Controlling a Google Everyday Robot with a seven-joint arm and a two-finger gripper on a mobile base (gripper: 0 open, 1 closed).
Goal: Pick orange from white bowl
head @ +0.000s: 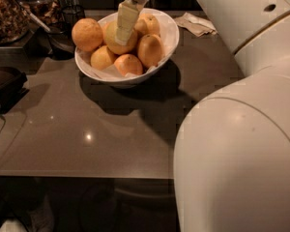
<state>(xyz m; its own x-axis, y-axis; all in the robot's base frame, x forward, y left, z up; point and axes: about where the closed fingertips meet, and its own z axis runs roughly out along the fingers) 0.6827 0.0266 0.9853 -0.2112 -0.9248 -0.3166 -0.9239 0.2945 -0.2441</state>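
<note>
The white bowl stands at the back of the grey table and holds several citrus fruits. The orange, pale yellowish and large, lies in the middle of the bowl. My gripper comes down from above right onto it, and its pale yellow pad lies across the orange's front and covers much of it. Deeper orange fruits lie around it: one at the left rim, one at the right and one at the front.
My white arm fills the right side and hides that part of the table. A crumpled napkin lies right of the bowl. Dark containers and a dark object crowd the left. The table's front edge is near.
</note>
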